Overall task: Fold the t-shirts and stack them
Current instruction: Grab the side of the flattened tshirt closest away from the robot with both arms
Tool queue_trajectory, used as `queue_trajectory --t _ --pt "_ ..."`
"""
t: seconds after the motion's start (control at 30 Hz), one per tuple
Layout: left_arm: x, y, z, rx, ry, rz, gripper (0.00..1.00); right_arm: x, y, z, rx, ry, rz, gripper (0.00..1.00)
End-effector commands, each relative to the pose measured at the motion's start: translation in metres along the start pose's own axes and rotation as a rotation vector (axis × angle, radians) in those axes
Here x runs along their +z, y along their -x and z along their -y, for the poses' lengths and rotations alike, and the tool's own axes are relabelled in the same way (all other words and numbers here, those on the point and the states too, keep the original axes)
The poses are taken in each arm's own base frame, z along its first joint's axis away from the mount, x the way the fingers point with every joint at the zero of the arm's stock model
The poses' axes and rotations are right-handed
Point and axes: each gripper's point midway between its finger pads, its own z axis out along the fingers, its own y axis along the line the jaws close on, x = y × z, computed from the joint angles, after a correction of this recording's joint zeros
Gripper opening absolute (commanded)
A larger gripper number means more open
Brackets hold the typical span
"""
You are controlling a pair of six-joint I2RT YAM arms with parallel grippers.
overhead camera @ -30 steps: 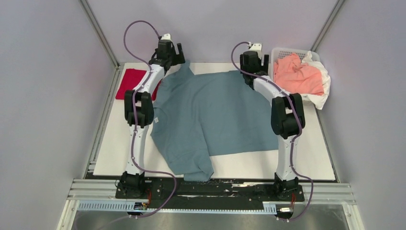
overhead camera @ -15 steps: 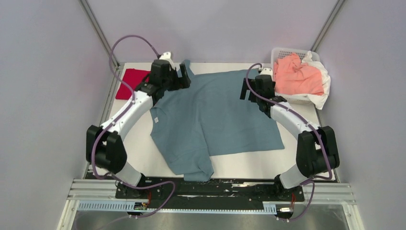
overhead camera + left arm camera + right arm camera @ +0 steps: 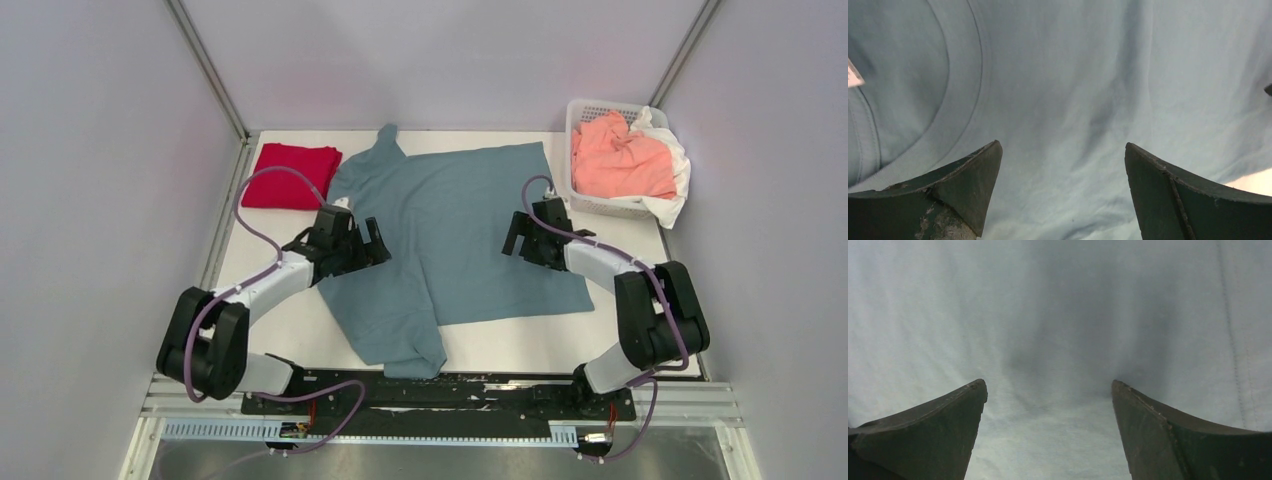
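A dusty teal-blue t-shirt (image 3: 455,215) lies spread over the middle of the table, one sleeve at the far edge and another end bunched near the front. My left gripper (image 3: 378,243) is open and empty, low over the shirt's left part near the collar (image 3: 955,90). My right gripper (image 3: 515,233) is open and empty, low over the shirt's right part. Both wrist views show only teal cloth (image 3: 1058,315) between wide-apart jaws. A folded red t-shirt (image 3: 292,175) lies at the far left. A salmon-pink t-shirt (image 3: 620,158) sits in the basket.
A white perforated basket (image 3: 592,108) stands at the far right corner with a white cloth (image 3: 676,165) hanging over its side. Metal frame posts rise at the table's far corners. Bare white table (image 3: 650,320) shows at the right front.
Both arms have drawn back from the far edge of the shirt toward the middle of the table and lowered. The shirt's far edge now lies flat and the red shirt is uncovered.
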Motion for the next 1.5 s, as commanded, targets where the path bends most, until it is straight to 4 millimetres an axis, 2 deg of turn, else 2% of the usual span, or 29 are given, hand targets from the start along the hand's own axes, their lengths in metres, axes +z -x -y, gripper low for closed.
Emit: queue_trajectory --t 0.0,0.03,0.07,0.1,0.13,0.17,0.2,0.23,0.27,0.3,0.5,0.53,0.57,0.6,0.73,0.77,0.8,0.83,0.87,0.9,1.0,1.03,1.07,1.1,1.13,1.17,1.27,1.43,1.47 --pt "0.021 0.036 0.000 -0.041 0.062 0.100 1.00 0.003 0.007 0.016 0.110 -0.047 0.031 1.00" --pt "0.025 0.047 -0.004 -0.043 0.101 0.120 1.00 0.005 0.006 0.020 0.119 -0.057 0.028 1.00" --pt "0.037 0.042 -0.013 -0.044 0.142 0.091 1.00 0.007 0.005 0.025 0.128 -0.067 0.021 1.00" --pt "0.041 0.055 -0.012 -0.051 0.151 0.101 1.00 0.008 0.004 0.029 0.138 -0.077 0.018 1.00" --pt "0.053 0.050 -0.018 -0.055 0.174 0.060 1.00 0.010 0.003 0.033 0.146 -0.087 0.013 1.00" --pt "0.056 0.062 -0.014 -0.062 0.160 0.057 1.00 0.012 0.003 0.036 0.152 -0.095 0.008 1.00" --pt "0.068 0.054 -0.022 -0.070 0.185 0.013 1.00 0.014 0.003 0.038 0.157 -0.102 0.005 1.00" --pt "0.071 0.068 -0.017 -0.077 0.167 0.022 1.00 0.016 0.002 0.040 0.159 -0.111 0.000 1.00" --pt "0.081 0.065 -0.023 -0.083 0.186 -0.007 1.00 0.018 0.002 0.042 0.159 -0.116 -0.004 1.00" --pt "0.084 0.077 -0.017 -0.084 0.162 0.000 1.00 0.020 0.002 0.043 0.162 -0.124 -0.006 1.00" --pt "0.123 0.111 -0.011 -0.049 0.150 -0.028 1.00 0.033 0.015 0.055 0.191 -0.192 0.014 1.00" --pt "0.124 0.131 -0.002 -0.036 0.133 0.001 1.00 0.034 0.018 0.056 0.191 -0.199 0.020 1.00" --pt "0.131 0.125 -0.007 -0.033 0.152 -0.031 1.00 0.035 0.021 0.056 0.195 -0.204 0.025 1.00" --pt "0.131 0.139 0.001 -0.020 0.138 -0.010 1.00 0.034 0.024 0.055 0.197 -0.204 0.029 1.00" --pt "0.116 0.145 0.016 -0.004 0.089 -0.013 1.00 0.021 0.037 0.039 0.169 -0.131 0.056 1.00" --pt "0.101 0.155 0.027 0.003 0.058 0.027 1.00 0.015 0.040 0.033 0.156 -0.112 0.068 1.00" --pt "0.095 0.147 0.026 0.004 0.060 0.021 1.00 0.009 0.043 0.028 0.143 -0.097 0.080 1.00" --pt "0.075 0.156 0.035 0.010 0.044 0.063 1.00 0.001 0.046 0.022 0.130 -0.084 0.096 1.00" --pt "0.068 0.146 0.032 0.014 0.073 0.062 1.00 -0.008 0.049 0.019 0.128 -0.073 0.112 1.00" --pt "0.046 0.150 0.039 0.016 0.072 0.094 1.00 -0.017 0.051 0.016 0.129 -0.059 0.129 1.00" --pt "-0.002 0.126 0.041 0.045 0.125 0.140 1.00 -0.046 0.057 0.018 0.162 -0.042 0.203 1.00" --pt "-0.005 0.105 0.035 0.044 0.162 0.127 1.00 -0.057 0.059 0.020 0.181 -0.043 0.236 1.00" --pt "-0.026 0.103 0.041 0.044 0.144 0.163 1.00 -0.067 0.063 0.023 0.204 -0.044 0.272 1.00" --pt "-0.029 0.080 0.039 0.054 0.156 0.144 1.00 -0.082 0.066 0.026 0.230 -0.040 0.317 1.00" --pt "-0.046 0.074 0.043 0.057 0.134 0.165 1.00 -0.091 0.066 0.029 0.268 -0.043 0.344 1.00" --pt "-0.047 0.050 0.041 0.073 0.138 0.133 1.00 -0.099 0.065 0.034 0.296 -0.050 0.372 1.00" --pt "-0.074 0.006 0.035 0.097 0.154 0.074 1.00 -0.112 0.057 0.048 0.367 -0.067 0.437 1.00" --pt "-0.096 -0.086 0.035 0.279 0.137 -0.098 1.00 -0.120 0.045 0.061 0.393 -0.077 0.469 1.00" --pt "-0.099 -0.098 0.031 0.284 0.151 -0.132 1.00 -0.121 0.044 0.061 0.390 -0.076 0.473 1.00"
